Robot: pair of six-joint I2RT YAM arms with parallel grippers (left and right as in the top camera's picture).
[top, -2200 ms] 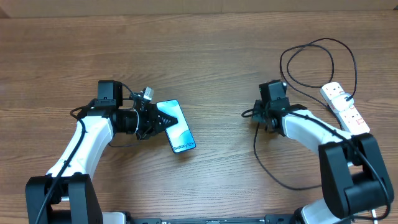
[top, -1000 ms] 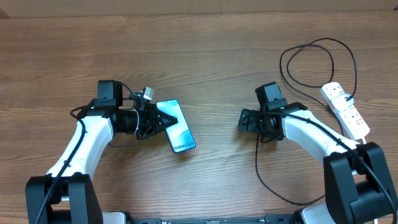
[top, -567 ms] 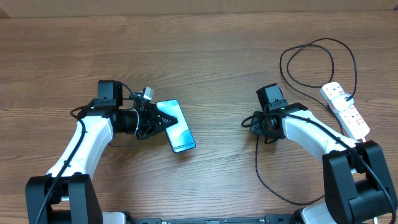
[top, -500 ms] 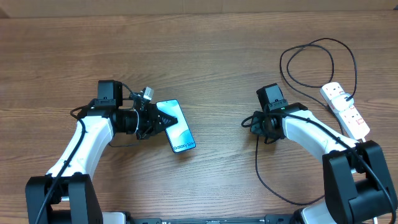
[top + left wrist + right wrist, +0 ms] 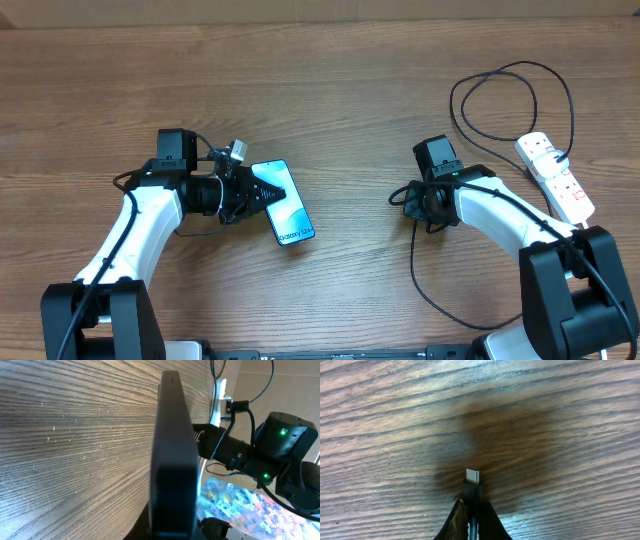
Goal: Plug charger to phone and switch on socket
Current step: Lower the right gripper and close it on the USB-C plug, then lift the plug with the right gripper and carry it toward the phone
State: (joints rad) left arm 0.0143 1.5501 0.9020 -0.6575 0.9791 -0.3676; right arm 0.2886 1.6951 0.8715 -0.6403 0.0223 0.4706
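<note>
A second ago the right jaws stood wide; now they are clenched on the charger (image 5: pixel 472 485) just behind its plug tip, which pokes out over the surface (image 5: pixel 580 405), right of centre. The left jaws stay clamped on the phone (image 5: pixel 283 203), left of centre and well apart from the plug. The socket (image 5: pixel 555 176) lies at the far right. With both pieces gripped, carrying the plug left to the phone's port looks next.
</note>
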